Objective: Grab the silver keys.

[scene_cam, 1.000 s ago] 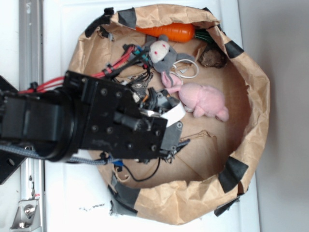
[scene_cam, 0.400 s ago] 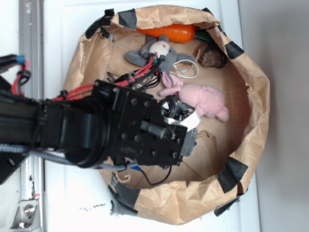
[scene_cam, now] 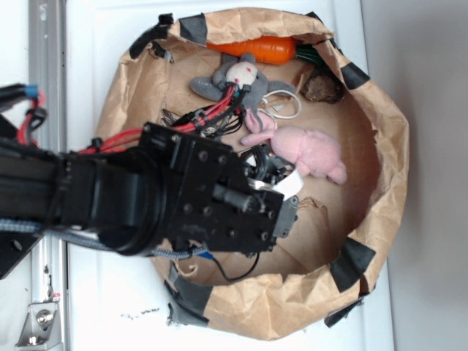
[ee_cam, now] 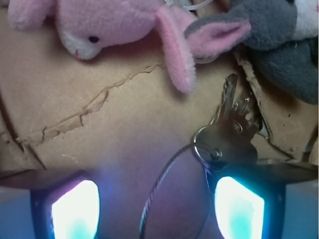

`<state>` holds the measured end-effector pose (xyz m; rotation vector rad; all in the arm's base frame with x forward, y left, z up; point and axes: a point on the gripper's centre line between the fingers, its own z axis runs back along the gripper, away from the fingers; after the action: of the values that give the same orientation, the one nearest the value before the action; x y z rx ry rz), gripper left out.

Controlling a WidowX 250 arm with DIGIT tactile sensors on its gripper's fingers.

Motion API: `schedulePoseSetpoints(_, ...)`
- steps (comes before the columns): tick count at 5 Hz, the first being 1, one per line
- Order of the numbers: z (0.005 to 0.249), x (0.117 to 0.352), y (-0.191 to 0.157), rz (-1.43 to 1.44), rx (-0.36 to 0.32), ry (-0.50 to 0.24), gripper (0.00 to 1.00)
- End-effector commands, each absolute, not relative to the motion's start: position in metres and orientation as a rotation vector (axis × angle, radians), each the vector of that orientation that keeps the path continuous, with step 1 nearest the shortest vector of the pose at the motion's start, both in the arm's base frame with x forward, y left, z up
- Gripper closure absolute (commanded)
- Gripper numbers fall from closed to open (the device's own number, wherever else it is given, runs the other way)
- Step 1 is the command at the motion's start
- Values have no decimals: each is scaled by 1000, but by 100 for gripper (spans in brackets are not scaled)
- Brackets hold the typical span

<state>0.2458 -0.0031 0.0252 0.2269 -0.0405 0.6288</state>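
In the wrist view the silver keys (ee_cam: 232, 127) lie fanned on the brown paper floor, just above my right fingertip (ee_cam: 239, 211). Their thin wire ring (ee_cam: 159, 186) loops down into the gap between my fingers. My gripper (ee_cam: 157, 211) is open, low over the paper, with the ring between the two glowing pads and the key bunch at the right pad's upper edge. In the exterior view my gripper (scene_cam: 281, 191) sits inside the paper bag (scene_cam: 380, 139) below the pink toy; the arm hides the keys there.
A pink plush rabbit (ee_cam: 99, 22) (scene_cam: 307, 150) lies just beyond the keys, a grey plush rabbit (ee_cam: 279, 35) (scene_cam: 238, 80) to their far right. An orange carrot toy (scene_cam: 256, 49), a brown lump (scene_cam: 322, 88) and a white cord loop (scene_cam: 289, 106) lie at the bag's far side.
The arm has moved right and slightly down, deeper into the bag, between one second ago and 0.4 s ago. Since then it has barely shifted.
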Motion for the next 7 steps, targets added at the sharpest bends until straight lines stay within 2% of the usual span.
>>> schedulePoseSetpoints(1, 30, 248, -1, 642, 221, -66, 0)
schedulePoseSetpoints(2, 30, 248, -1, 642, 221, -66, 0)
schedulePoseSetpoints(3, 18, 233, 10, 620, 263, -14, 0)
schedulePoseSetpoints(4, 15, 219, 27, 591, 328, 10, 0)
schedulePoseSetpoints(6, 37, 214, 41, 607, 302, -6, 0)
schedulePoseSetpoints(7, 40, 214, 46, 639, 296, -6, 100)
